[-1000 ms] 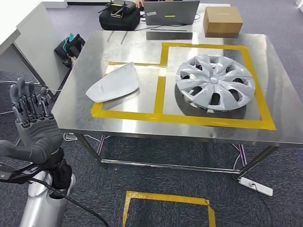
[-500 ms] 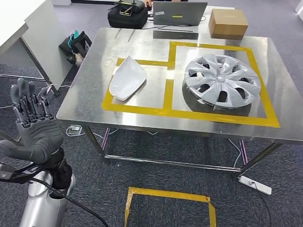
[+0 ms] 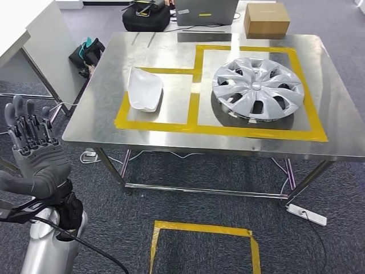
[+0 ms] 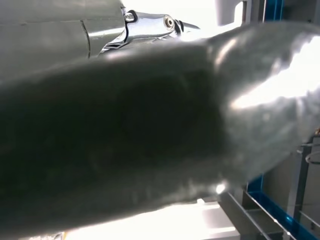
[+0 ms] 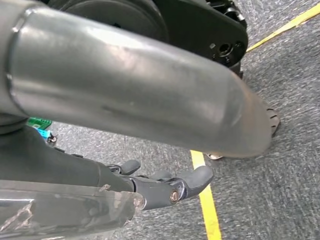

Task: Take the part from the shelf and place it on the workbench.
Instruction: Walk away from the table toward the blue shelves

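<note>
The white curved part (image 3: pixel 144 89) lies on the steel workbench (image 3: pixel 340 114), inside the left yellow-taped square near its far left corner. A silver hubcap (image 3: pixel 257 88) fills the right taped square. My left hand (image 3: pixel 32 151) is raised at the lower left, short of the bench's near left corner, fingers upright and apart, holding nothing. In the left wrist view, my left hand (image 4: pixel 132 140) is a blurred grey mass close to the lens. My right hand (image 5: pixel 166 187) hangs over the grey carpet with its dark fingers loosely extended and empty.
At the bench's far edge are a black bag (image 3: pixel 145 16), a laptop (image 3: pixel 206 11) and a cardboard box (image 3: pixel 266 20). A white table (image 3: pixel 25 34) and a dark bag (image 3: pixel 88 52) stand left. A power strip (image 3: pixel 304 215) and a yellow tape square (image 3: pixel 202 245) are on the floor.
The view has shifted a little. The white part has turned and slid from over the square's left tape edge to inside its far left corner. My left hand sits slightly lower.
</note>
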Robot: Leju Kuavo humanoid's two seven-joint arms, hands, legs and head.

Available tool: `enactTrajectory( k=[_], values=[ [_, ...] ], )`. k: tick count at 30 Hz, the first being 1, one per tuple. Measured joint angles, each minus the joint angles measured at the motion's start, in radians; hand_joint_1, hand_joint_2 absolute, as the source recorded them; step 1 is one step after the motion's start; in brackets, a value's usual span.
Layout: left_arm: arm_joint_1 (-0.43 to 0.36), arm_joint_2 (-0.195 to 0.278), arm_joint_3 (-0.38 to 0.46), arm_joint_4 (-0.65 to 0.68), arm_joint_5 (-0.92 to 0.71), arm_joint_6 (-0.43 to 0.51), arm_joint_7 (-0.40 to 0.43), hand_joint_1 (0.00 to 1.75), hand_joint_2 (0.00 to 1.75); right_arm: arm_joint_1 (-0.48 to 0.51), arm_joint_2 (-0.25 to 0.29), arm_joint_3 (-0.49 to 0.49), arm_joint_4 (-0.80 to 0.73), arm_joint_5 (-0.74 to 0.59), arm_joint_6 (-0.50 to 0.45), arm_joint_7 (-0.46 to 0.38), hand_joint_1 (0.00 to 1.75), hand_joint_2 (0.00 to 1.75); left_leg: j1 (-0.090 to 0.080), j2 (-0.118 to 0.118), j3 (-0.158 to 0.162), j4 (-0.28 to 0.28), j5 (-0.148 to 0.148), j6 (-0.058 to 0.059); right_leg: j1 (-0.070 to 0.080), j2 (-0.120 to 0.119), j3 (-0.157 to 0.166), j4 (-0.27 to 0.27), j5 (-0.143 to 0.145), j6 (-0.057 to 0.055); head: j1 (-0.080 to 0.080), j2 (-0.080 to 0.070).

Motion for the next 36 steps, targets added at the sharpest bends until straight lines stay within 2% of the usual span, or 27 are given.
enactTrajectory(
  k=[1,2,3,6,7,8,11,12,13,14,16,17,18,21,22,24,26,27,28,29,31,32,33,35,36],
  values=[
    [-0.001,0.000,0.000,-0.001,-0.001,0.000,0.000,0.00,0.00,0.000,0.000,0.000,0.000,0.000,0.000,0.000,0.00,0.00,-0.001,0.000,0.039,-0.071,0.021,0.003,0.001,0.001,-0.002,0.001,0.002,0.004,0.000,0.000],
    [-0.002,0.000,0.000,-0.003,-0.002,0.000,0.000,0.00,0.00,-0.001,0.001,0.000,0.000,0.000,0.000,-0.001,0.00,0.00,-0.002,0.000,0.066,-0.122,0.034,0.008,0.003,0.001,-0.005,0.001,0.006,0.009,0.001,0.000],
    [-0.002,0.000,0.000,-0.004,-0.002,0.000,0.000,0.00,0.00,-0.001,0.001,0.000,0.000,0.000,0.000,-0.002,0.00,0.00,-0.003,-0.001,0.077,-0.149,0.037,0.012,0.004,0.001,-0.008,0.001,0.010,0.015,0.001,0.000],
    [-0.001,0.001,0.001,-0.006,-0.003,0.000,0.000,0.00,0.00,0.000,0.001,0.000,0.000,0.000,0.000,-0.002,0.00,0.00,-0.005,-0.003,0.070,-0.160,0.047,0.031,0.002,0.001,-0.015,-0.007,0.020,0.033,0.002,0.000],
    [-0.001,0.001,0.001,-0.006,-0.004,0.000,0.000,0.00,0.00,0.000,0.001,0.000,0.000,0.000,0.000,-0.002,0.00,0.00,-0.004,-0.002,0.068,-0.162,0.053,0.038,0.002,0.001,-0.023,0.004,0.010,0.037,0.002,0.000],
    [-0.001,0.001,0.001,-0.007,-0.004,0.001,0.000,0.00,0.00,0.001,0.001,0.000,0.000,0.001,0.000,-0.002,0.00,0.00,-0.001,-0.001,0.065,-0.165,0.058,0.044,0.002,0.001,-0.038,0.036,-0.015,0.041,0.004,0.000],
    [0.000,0.002,0.002,-0.007,-0.005,0.002,0.000,0.00,0.00,0.002,0.002,0.000,0.000,0.003,-0.002,-0.004,0.00,0.00,-0.002,0.001,0.054,-0.165,0.067,0.052,0.003,0.001,-0.111,0.226,-0.123,0.047,0.007,0.000],
    [0.001,0.002,0.002,-0.007,-0.006,0.003,0.000,0.00,0.00,0.003,0.002,0.000,0.000,0.004,-0.003,-0.004,0.00,0.00,-0.003,0.001,0.050,-0.165,0.070,0.052,0.004,0.001,-0.122,0.266,-0.137,0.047,0.007,0.000],
    [0.002,0.003,0.003,-0.007,-0.006,0.004,0.000,0.00,0.00,0.003,0.002,0.000,0.000,0.005,-0.004,-0.006,0.00,0.00,-0.004,0.001,0.046,-0.164,0.073,0.052,0.004,0.001,-0.115,0.270,-0.132,0.046,0.008,0.000],
    [0.003,0.003,0.003,-0.007,-0.006,0.004,0.000,0.00,0.00,0.003,0.002,0.000,0.000,0.006,-0.006,-0.007,0.00,0.00,-0.004,0.000,0.044,-0.164,0.075,0.051,0.005,0.001,-0.089,0.236,-0.111,0.044,0.007,0.000],
    [0.004,0.003,0.004,-0.008,-0.007,0.006,0.000,0.00,0.00,0.002,0.002,0.000,-0.001,0.007,-0.009,-0.011,0.00,0.00,-0.006,-0.001,0.040,-0.160,0.078,0.046,0.005,0.001,-0.007,0.104,-0.061,0.040,0.008,0.000],
    [0.004,0.003,0.004,-0.010,-0.007,0.006,0.000,0.00,0.00,0.000,0.004,0.000,-0.001,0.009,-0.009,-0.012,0.00,0.00,-0.008,-0.002,0.036,-0.156,0.080,0.042,0.006,0.002,0.027,0.048,-0.049,0.036,0.007,0.000],
    [0.004,0.003,0.005,-0.013,-0.007,0.006,0.000,0.00,0.00,-0.002,0.005,0.000,-0.001,0.010,-0.010,-0.014,0.00,0.00,-0.009,-0.002,0.031,-0.152,0.082,0.037,0.006,0.003,0.046,0.013,-0.044,0.031,0.007,0.000],
    [0.005,0.004,0.008,-0.019,-0.006,0.008,0.000,0.00,0.00,0.000,0.011,0.000,-0.001,0.013,-0.011,-0.016,0.00,0.00,-0.010,-0.001,0.019,-0.145,0.088,0.022,0.006,0.005,0.044,0.002,-0.040,0.015,0.006,0.000],
    [0.006,0.004,0.008,-0.020,-0.006,0.009,0.000,0.00,0.00,0.001,0.012,0.000,-0.001,0.014,-0.013,-0.017,0.00,0.00,-0.009,-0.001,0.013,-0.134,0.077,0.016,0.005,0.004,0.041,0.002,-0.036,0.008,0.005,0.000],
    [0.007,0.005,0.009,-0.023,-0.006,0.011,0.000,0.00,0.00,0.001,0.014,0.000,-0.002,0.015,-0.017,-0.019,0.00,0.00,-0.006,-0.001,-0.020,-0.056,0.018,0.005,0.002,0.002,0.033,0.000,-0.027,-0.005,0.002,0.000],
    [0.009,0.006,0.009,-0.024,-0.006,0.013,0.000,0.00,0.00,0.000,0.014,0.000,-0.002,0.016,-0.020,-0.022,0.00,0.00,-0.002,0.000,-0.073,0.077,-0.055,-0.004,0.003,0.001,0.019,0.001,-0.019,-0.011,0.001,0.000],
    [0.010,0.006,0.009,-0.024,-0.006,0.014,0.000,0.00,0.00,0.000,0.014,0.001,-0.002,0.017,-0.021,-0.023,0.00,0.00,-0.001,0.000,-0.089,0.122,-0.072,-0.006,0.003,0.000,0.013,0.001,-0.015,-0.012,0.000,0.000],
    [0.010,0.007,0.009,-0.024,-0.006,0.014,0.000,0.00,0.00,0.000,0.014,0.001,-0.003,0.017,-0.022,-0.024,0.00,0.00,-0.001,0.000,-0.089,0.134,-0.070,-0.006,0.004,0.000,0.008,0.001,-0.010,-0.011,0.000,0.000],
    [0.010,0.008,0.009,-0.024,-0.006,0.014,0.000,0.00,0.00,0.001,0.014,0.001,-0.003,0.017,-0.023,-0.024,0.00,0.00,-0.001,0.000,-0.069,0.107,-0.051,-0.004,0.004,0.000,0.003,0.001,-0.006,-0.010,0.000,0.000],
    [0.010,0.008,0.009,-0.024,-0.005,0.014,0.000,0.00,0.00,0.001,0.015,0.001,-0.003,0.017,-0.023,-0.024,0.00,0.00,-0.001,0.000,0.011,-0.020,0.005,0.003,0.004,0.000,-0.003,0.002,0.001,-0.004,0.000,0.000],
    [0.008,0.008,0.009,-0.024,-0.005,0.014,0.000,0.00,0.00,0.000,0.016,0.001,-0.003,0.017,-0.024,-0.024,0.00,0.00,-0.001,0.000,0.047,-0.085,0.023,0.008,0.006,0.001,-0.006,0.003,0.003,0.000,0.001,0.000],
    [0.007,0.009,0.009,-0.024,-0.005,0.015,0.000,0.00,0.00,-0.001,0.017,0.001,-0.003,0.017,-0.025,-0.025,0.00,0.00,-0.002,-0.001,0.069,-0.128,0.031,0.012,0.008,0.001,-0.010,0.004,0.007,0.005,0.001,0.000],
    [0.007,0.009,0.010,-0.026,-0.005,0.017,0.000,0.00,0.00,-0.001,0.017,0.001,-0.003,0.017,-0.029,-0.028,0.00,0.00,-0.004,-0.002,0.075,-0.156,0.033,0.021,0.010,0.000,-0.017,0.003,0.012,0.014,0.002,0.000],
    [0.007,0.010,0.011,-0.027,-0.005,0.018,0.000,0.00,0.00,-0.001,0.017,0.001,-0.003,0.017,-0.031,-0.031,0.00,0.00,-0.004,-0.003,0.072,-0.156,0.037,0.022,0.011,-0.001,-0.019,0.000,0.012,0.006,0.002,0.000]
  ],
)
